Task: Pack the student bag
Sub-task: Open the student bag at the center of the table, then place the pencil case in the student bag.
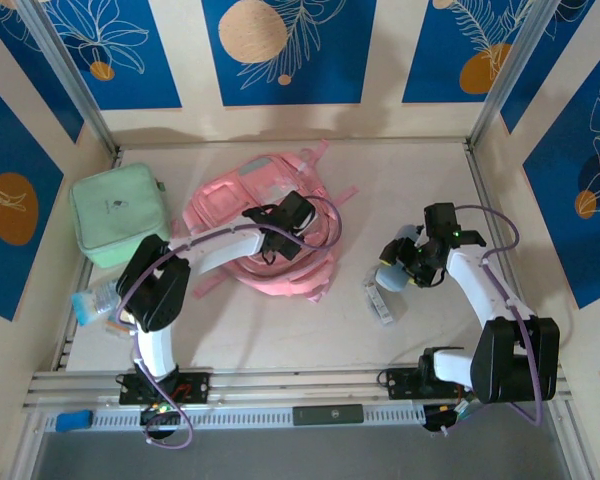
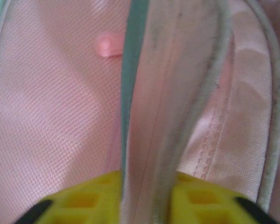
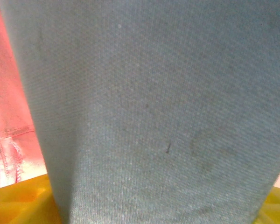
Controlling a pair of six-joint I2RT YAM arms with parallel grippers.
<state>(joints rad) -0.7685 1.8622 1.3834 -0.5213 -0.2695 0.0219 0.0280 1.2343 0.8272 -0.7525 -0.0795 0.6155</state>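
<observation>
Top view: student bag (image 1: 250, 200) lies flat on the table (image 1: 410, 180), left of centre, with its straps spilling toward the near edge. A mint green case (image 1: 115, 213) sits just beside it on the left, close but not clearly touching.

Left gripper (image 1: 275, 243) is down on the near-right part of the bag, the arm reaching across it from the left base. Left wrist view: the pink weave of the bag (image 2: 46, 116) fills the background. A raised fold of it, edged with grey piping (image 2: 210, 88) and a teal strip (image 2: 133, 70), runs straight down between the yellow pads (image 2: 84, 203). The left gripper (image 2: 147, 207) is clamped on that fold, with fabric filling the gap between the pads. A small pink tab (image 2: 109, 45) lies on the cloth just left of the fold.

Right gripper (image 1: 400, 265) stands well apart from the bag, out over bare table on the right side. It grips a blue-grey fabric pouch (image 1: 390, 274). Right wrist view: the pouch (image 3: 154, 107) sits wide between the yellow pads (image 3: 18, 200), pressed against both. A strip of the pink bag (image 3: 4, 93) shows past its left edge.

A small clear packet (image 1: 380, 300) lies on the table just nearer than the pouch — contents too small to tell.
</observation>
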